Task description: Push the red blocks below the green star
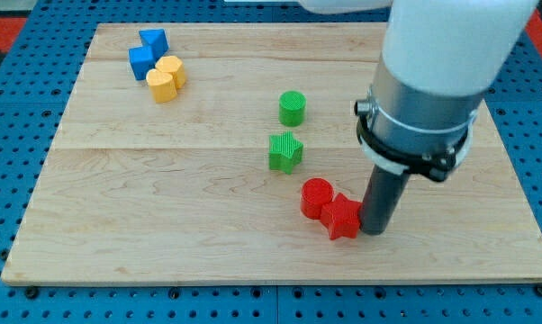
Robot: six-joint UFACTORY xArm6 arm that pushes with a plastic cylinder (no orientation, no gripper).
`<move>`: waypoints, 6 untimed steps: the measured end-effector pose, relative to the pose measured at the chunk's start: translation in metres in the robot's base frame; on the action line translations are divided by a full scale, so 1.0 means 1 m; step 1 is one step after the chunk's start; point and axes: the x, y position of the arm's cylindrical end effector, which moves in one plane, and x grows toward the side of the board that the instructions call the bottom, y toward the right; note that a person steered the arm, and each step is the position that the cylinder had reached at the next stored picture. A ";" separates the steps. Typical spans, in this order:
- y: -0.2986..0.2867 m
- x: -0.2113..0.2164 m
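Note:
A green star (286, 151) lies near the board's middle, with a green cylinder (292, 108) just above it in the view. A red cylinder (316, 197) and a red star-like block (343, 217) sit touching each other, below and to the right of the green star. My tip (374, 230) stands right against the right side of the red star-like block. The rod rises into the large grey and white arm body at the view's upper right.
Two blue blocks (147, 52) and two yellow blocks (167, 78) cluster at the board's upper left. The wooden board (163, 216) lies on a blue pegboard; its bottom edge runs close below the red blocks.

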 end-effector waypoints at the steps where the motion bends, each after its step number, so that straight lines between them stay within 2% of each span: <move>1: -0.016 -0.011; 3: -0.028 -0.003; 4: -0.029 0.041; 5: -0.006 0.063; 6: 0.018 0.014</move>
